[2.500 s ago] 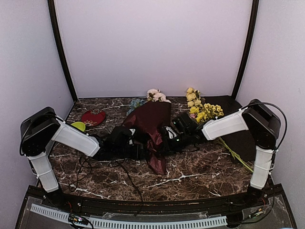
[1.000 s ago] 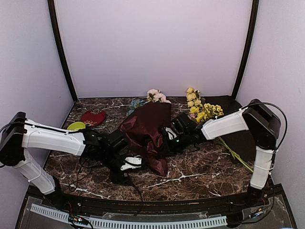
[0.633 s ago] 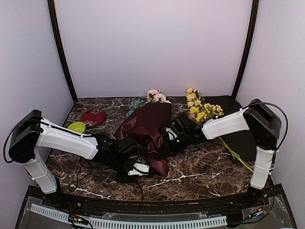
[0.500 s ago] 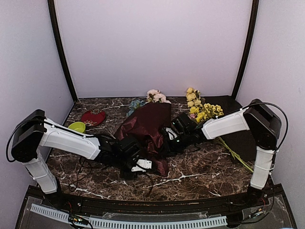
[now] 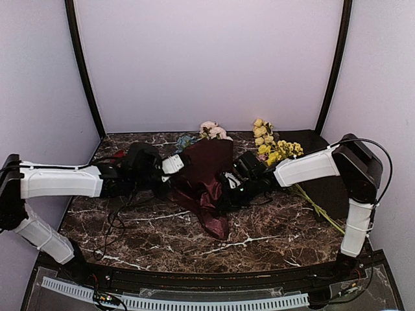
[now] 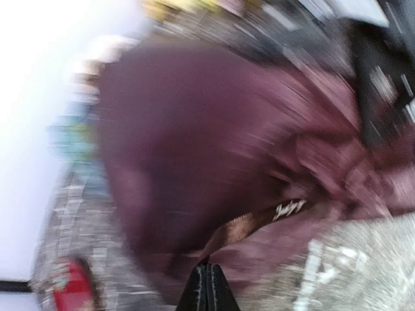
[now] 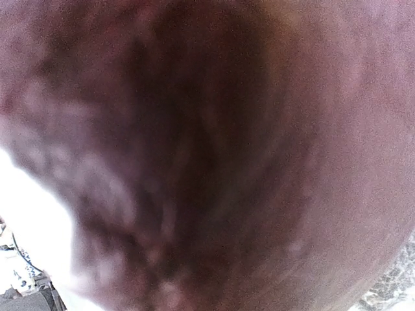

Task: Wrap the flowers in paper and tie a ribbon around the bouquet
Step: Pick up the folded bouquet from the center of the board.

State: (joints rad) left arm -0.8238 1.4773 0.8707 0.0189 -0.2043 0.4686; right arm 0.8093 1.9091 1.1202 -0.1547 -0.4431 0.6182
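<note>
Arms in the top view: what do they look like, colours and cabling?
The left arm and right arm match: white link shells, black joints and wrists. A thin black cable loops outside the right arm's upper joint. The left gripper has slim black fingers.

The left gripper [image 5: 174,163] has swung from the lower centre of the frame, beside the narrow tail of the cone-shaped bouquet in crinkled burgundy paper [image 5: 206,170], up to its upper left flank. Its jaws, apart a second ago, are now closed. The left arm [image 5: 61,181] now stretches flat across the left of the frame, hiding the lime-green bowl.
</note>
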